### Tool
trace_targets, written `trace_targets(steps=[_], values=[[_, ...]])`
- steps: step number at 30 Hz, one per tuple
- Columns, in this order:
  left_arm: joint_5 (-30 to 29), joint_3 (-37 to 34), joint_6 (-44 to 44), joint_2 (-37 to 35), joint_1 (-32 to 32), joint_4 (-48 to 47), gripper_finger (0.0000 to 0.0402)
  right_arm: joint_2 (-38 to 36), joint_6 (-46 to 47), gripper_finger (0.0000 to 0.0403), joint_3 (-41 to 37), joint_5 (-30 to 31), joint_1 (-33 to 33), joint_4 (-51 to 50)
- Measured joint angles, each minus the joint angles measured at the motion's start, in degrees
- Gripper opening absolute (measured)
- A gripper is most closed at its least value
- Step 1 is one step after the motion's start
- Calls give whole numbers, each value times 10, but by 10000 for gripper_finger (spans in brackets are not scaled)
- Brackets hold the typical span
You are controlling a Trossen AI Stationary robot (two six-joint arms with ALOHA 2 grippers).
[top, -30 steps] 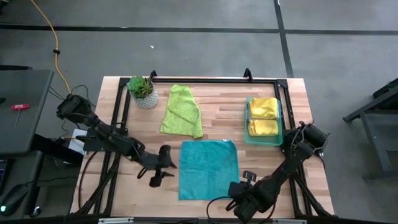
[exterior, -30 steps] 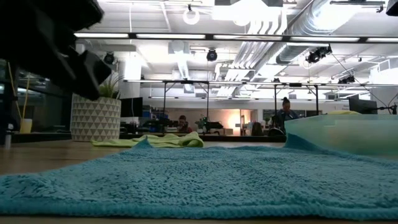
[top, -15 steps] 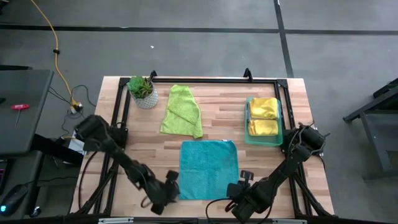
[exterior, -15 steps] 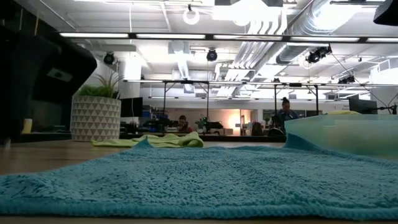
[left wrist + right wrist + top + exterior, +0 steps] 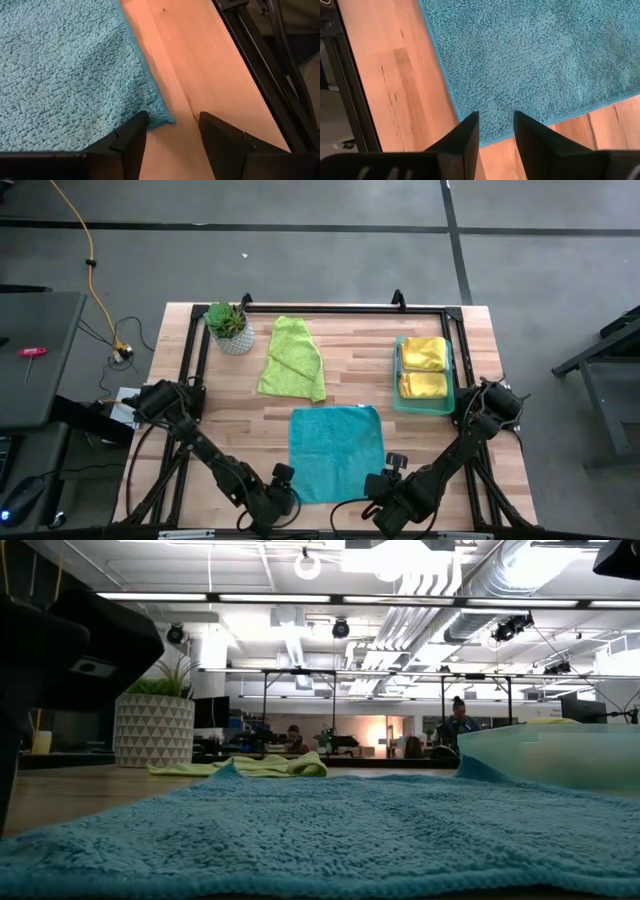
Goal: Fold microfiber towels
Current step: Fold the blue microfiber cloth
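Now each near corner of the flat teal towel (image 5: 336,452) lies just ahead of open, empty fingers: left gripper (image 5: 170,131) left, right gripper (image 5: 496,131) right.

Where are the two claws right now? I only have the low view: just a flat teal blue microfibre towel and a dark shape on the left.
Observer: The left claw hovers open at the flat teal blue microfibre towel's near left corner. In the left wrist view the corner lies between its fingers.
Operator: And the right one?
Observer: The right claw is open too, straddling the same towel's near edge beside the right corner.
Operator: Anything already folded?
Observer: Two folded yellow microfibre towels lie in the translucent green rectangular tray. A crumpled lime green microfibre towel lies behind the teal one.
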Motion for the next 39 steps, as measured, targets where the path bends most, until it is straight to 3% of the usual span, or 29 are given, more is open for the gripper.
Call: trace_targets(steps=[5,15,21,24,28,39], values=[[-10,0,-21,0,1,-5,149,0,0,114,0,0,0,0],[-27,0,-26,1,6,-9,9,0,4,114,0,-1,0,-8],[-28,-1,-33,1,6,-9,4,-2,-3,114,-28,-15,4,-5],[-28,-1,-37,1,6,-11,3,-2,-24,114,-74,-65,11,58],[-27,-1,-38,1,6,-11,1,-1,-20,114,-117,-74,20,114],[-26,-1,-54,1,6,-12,0,-2,-30,114,-141,-101,23,183]])
